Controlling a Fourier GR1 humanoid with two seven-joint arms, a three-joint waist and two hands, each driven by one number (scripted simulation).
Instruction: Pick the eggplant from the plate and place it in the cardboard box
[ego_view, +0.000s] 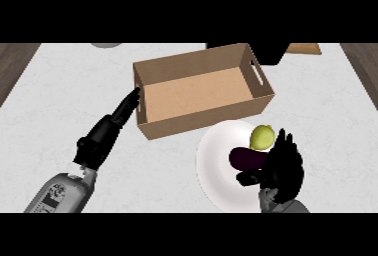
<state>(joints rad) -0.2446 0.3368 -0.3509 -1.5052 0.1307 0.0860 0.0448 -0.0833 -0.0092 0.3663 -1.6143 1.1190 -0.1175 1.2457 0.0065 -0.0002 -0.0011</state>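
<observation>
**Grasp on the eggplant: where it could slip**

The eggplant (247, 157) lies on the white plate (214, 170) in the lower right of the frame, dark purple, just below a yellow-green fruit (262, 137) that touches or nearly touches it. The right hand (284, 165) comes in from the lower edge and sits against the eggplant's right side, fingers reaching up past it and the thumb curling in below; it looks to be closing round the eggplant, though whether contact is complete cannot be told, since the black hand hides much of it.

The left hand (111, 127) is in the left middle of the frame, fingers straight and holding nothing, their tips touching or just beside the left wall of the cardboard box (199, 92), which stands open in the upper middle, just above the plate.

Risks, as a judgement:

- The fingers lie close to the yellow-green fruit, so closing or lifting could nudge it across the plate or catch it along with the eggplant.
- The eggplant is smooth and rounded; a grip set on one side could let it roll out as it rises.
- The box's near wall stands between plate and box floor; a low carry could strike it and shove the box.
- The left hand beside the box could push it if it moves.
</observation>
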